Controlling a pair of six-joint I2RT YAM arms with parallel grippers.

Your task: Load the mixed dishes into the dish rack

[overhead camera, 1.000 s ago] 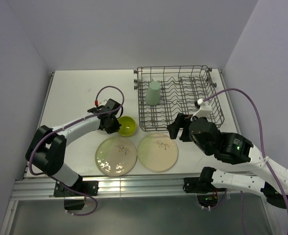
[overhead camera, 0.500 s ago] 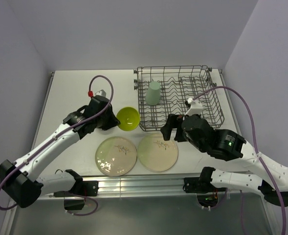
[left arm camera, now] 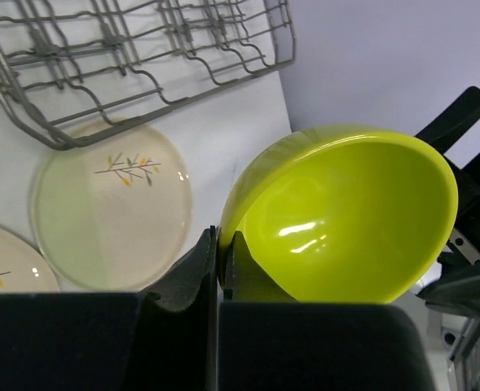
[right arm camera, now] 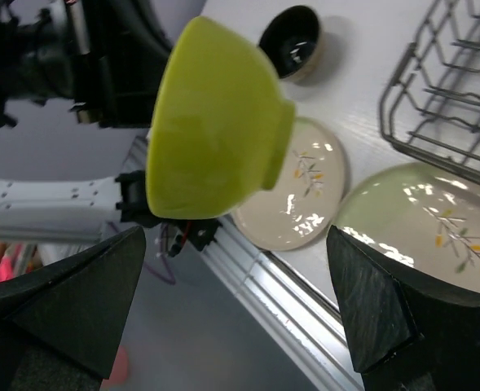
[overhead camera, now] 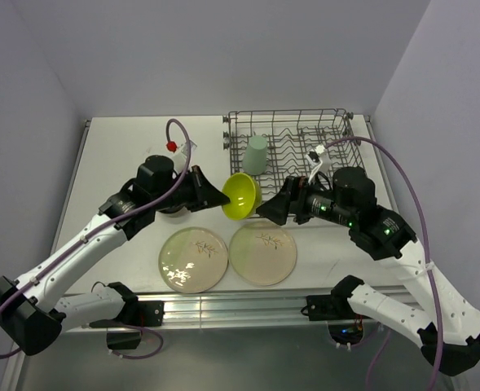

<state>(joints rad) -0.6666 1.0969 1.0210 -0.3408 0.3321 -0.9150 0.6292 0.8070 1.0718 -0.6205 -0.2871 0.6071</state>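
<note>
My left gripper (overhead camera: 223, 198) (left arm camera: 221, 244) is shut on the rim of the lime-green bowl (overhead camera: 241, 195) (left arm camera: 345, 220) (right arm camera: 215, 122), holding it tilted in the air over the dish rack's front-left corner. The right gripper (overhead camera: 270, 209) (right arm camera: 235, 244) stands open, facing the bowl's underside, with nothing between its fingers. Two cream plates (overhead camera: 193, 259) (overhead camera: 262, 253) lie flat in front of the rack. A mint-green cup (overhead camera: 256, 155) stands upside down in the rack. The small dark cup (right arm camera: 292, 41) sits on the table beyond the bowl, mostly hidden under the left arm in the top view.
Grey walls close in the white table (overhead camera: 117, 155) on the left, back and right. An aluminium rail (overhead camera: 223, 305) runs along the near edge. Purple cables loop over both arms.
The left arm lifted the bowl off the table and carried it right, tilting it toward the right gripper. The right gripper opened wider and turned toward the bowl.
</note>
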